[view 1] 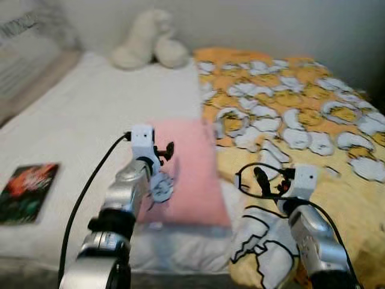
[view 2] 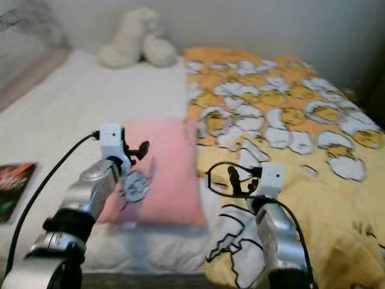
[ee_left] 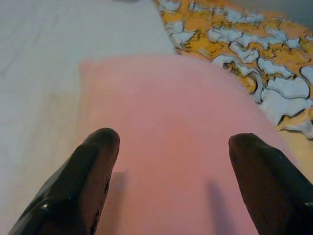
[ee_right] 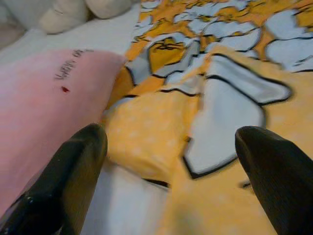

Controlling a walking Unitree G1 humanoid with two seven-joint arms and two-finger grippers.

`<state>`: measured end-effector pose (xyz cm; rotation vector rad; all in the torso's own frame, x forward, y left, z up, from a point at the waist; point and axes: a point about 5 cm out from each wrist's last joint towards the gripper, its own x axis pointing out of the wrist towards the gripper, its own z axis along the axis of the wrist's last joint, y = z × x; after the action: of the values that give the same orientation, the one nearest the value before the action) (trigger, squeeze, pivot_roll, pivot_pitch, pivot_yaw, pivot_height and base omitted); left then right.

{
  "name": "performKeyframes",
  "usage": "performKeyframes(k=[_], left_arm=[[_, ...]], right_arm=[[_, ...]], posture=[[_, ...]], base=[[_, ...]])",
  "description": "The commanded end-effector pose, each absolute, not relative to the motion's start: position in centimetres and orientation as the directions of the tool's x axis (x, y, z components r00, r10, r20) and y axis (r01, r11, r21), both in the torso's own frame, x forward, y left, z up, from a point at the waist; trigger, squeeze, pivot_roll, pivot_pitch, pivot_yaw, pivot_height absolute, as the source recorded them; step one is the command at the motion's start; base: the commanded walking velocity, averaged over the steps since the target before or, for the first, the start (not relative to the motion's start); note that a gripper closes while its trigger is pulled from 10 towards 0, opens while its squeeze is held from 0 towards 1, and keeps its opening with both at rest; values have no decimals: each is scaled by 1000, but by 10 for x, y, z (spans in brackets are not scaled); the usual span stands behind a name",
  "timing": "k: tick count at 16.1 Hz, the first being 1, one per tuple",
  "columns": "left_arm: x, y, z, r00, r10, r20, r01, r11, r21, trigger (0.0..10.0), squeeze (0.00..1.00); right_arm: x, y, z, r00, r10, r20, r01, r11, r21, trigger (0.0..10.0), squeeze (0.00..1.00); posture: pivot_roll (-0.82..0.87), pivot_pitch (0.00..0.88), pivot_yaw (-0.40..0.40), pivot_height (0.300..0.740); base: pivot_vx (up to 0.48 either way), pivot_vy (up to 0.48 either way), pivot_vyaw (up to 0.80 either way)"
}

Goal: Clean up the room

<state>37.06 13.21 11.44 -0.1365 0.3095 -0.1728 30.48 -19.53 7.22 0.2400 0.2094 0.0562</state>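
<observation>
Right now both arms are reaching over the bed (view 1: 90, 114) — the left gripper (ee_left: 171, 181) is hovering spread wide and empty above the pink pillow (view 1: 186, 174), which is lying near the foot edge beside the yellow duvet (view 1: 301, 108). The right gripper (ee_right: 171, 181) is gaping over the duvet's folded corner, gripping nothing. To grasp well, the left fingers should be straddling the pillow's near edge. Small dark writing on the pillow is showing — unreadable.
</observation>
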Motion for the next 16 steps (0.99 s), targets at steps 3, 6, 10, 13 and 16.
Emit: performKeyframes(k=[3,6,10,13,16], left_arm=[[383,137,121,938,-165,-303,116,978,-173,10000,0],[388,160,130,957,-97,-275,58,988,-145,10000,0],[383,155,120,939,-156,-307,91,973,-214,10000,0],[367,139,106,905,-236,-355,112,935,-337,10000,0],[350,112,92,844,-316,-434,144,912,-385,10000,0]], right_arm=[[320,-198,78,978,93,-184,-39,959,281,10000,0],[328,-184,85,974,167,-150,-106,932,346,10000,0],[326,-171,74,960,217,-175,-130,903,410,10000,0],[321,-155,69,946,275,-172,-168,869,466,10000,0],[329,-136,63,927,324,-187,-188,835,517,10000,0]], posture=[[77,0,4,740],[64,28,4,740],[98,102,-12,740],[111,146,-23,740],[130,197,-20,740]], base=[[0,0,0],[0,0,0],[0,0,0],[0,0,0],[0,0,0]])
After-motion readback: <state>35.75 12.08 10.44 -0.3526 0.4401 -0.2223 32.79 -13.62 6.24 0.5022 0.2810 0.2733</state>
